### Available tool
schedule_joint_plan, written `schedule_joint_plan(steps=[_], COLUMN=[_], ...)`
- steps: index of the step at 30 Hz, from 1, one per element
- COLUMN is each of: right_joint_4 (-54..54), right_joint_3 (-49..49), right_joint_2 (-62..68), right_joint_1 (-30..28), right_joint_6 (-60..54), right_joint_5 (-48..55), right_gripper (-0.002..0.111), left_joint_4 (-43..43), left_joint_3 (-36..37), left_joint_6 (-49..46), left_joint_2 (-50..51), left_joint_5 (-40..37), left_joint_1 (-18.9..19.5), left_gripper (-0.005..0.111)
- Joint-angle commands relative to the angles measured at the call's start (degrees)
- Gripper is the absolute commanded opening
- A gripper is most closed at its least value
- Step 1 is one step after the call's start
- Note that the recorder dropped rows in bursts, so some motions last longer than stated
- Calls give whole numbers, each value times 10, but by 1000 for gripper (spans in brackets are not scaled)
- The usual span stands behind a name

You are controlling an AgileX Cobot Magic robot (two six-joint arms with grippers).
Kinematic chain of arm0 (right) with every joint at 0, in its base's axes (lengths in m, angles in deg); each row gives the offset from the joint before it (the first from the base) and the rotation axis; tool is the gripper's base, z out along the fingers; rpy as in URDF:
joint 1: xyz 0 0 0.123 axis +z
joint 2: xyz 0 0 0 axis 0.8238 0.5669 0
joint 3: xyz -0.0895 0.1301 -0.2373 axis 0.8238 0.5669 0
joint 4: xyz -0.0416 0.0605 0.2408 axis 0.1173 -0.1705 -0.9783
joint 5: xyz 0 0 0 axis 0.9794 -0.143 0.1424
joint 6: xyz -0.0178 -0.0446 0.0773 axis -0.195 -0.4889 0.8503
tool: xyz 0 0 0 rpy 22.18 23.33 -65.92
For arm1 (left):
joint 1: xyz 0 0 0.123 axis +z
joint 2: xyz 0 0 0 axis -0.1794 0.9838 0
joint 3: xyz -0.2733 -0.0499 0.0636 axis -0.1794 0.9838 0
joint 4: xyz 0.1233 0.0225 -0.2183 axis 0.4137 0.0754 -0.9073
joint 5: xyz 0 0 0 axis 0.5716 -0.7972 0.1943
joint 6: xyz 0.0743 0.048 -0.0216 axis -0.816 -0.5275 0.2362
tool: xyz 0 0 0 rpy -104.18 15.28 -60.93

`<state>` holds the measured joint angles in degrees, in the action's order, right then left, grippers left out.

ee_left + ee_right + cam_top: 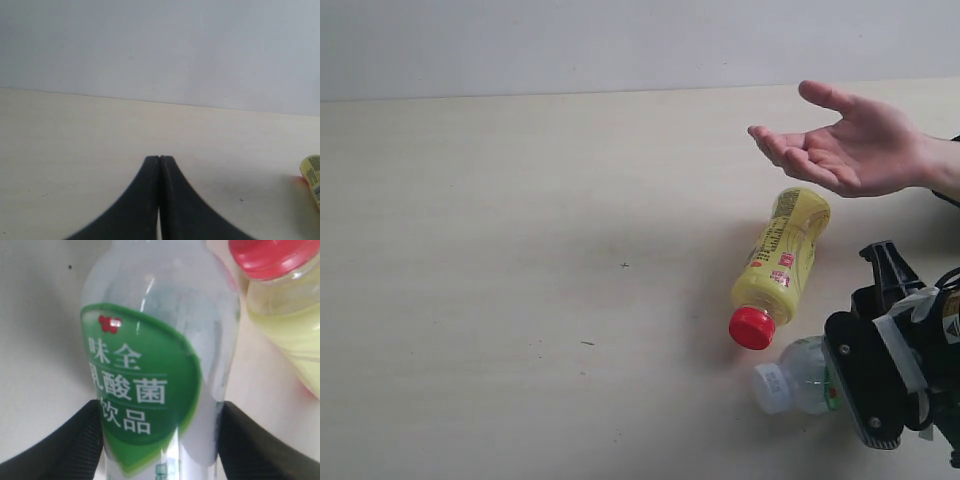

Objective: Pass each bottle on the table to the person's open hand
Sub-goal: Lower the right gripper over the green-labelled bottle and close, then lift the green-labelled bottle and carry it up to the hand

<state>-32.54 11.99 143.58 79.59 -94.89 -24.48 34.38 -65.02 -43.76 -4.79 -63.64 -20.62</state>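
A white-capped bottle with a green-white label (798, 378) (150, 365) lies on the table (520, 250) near the front right. My right gripper (835, 385) (160, 440) is around its body, with the black pads (80, 440) pressing both sides. The yellow bottle with a red cap (782, 262) (285, 315) lies just behind it, cap toward the front, and its end also shows in the left wrist view (312, 175). The person's open hand (845, 145) hovers palm up above the far end of the yellow bottle. My left gripper (160, 159) is shut and empty over bare table.
A pale wall (620, 40) runs behind the table's far edge. The person's forearm (945, 165) enters from the right edge. My right arm's black body (910, 370) fills the front right corner.
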Motion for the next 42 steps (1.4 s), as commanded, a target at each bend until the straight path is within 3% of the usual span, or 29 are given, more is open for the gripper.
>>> schedule_joint_plan(steps=[1,5,7,15,20,26,32,36,42], right_joint_4=[-7,-10,-11,-36,-30,6,95,209,200], right_joint_3=[2,2,2,3,-30,-91,-182,-276,-404], right_joint_2=[3,-17,-31,-117,-215,-267,-236,-172,-56], right_joint_1=[2,2,2,2,2,2,1,1,1], right_joint_6=[6,5,5,10,258,430,717,924,913], right_joint_5=[-4,-42,-11,29,22,20,38,142,301], right_gripper=[20,12,8,8,7,2,1,1,1], left_joint_4=[4,4,4,4,4,4,4,4,4], left_joint_3=[0,0,0,0,0,0,0,0,0], left_joint_6=[1,1,2,1,2,2,2,2,2], left_joint_2=[-3,-3,-3,-3,-3,-3,-3,-3,-3], left_joint_5=[2,2,2,2,2,2,2,2,2], left_joint_1=[1,1,1,1,1,1,1,1,1], left_gripper=[0,0,0,0,0,0,0,0,0])
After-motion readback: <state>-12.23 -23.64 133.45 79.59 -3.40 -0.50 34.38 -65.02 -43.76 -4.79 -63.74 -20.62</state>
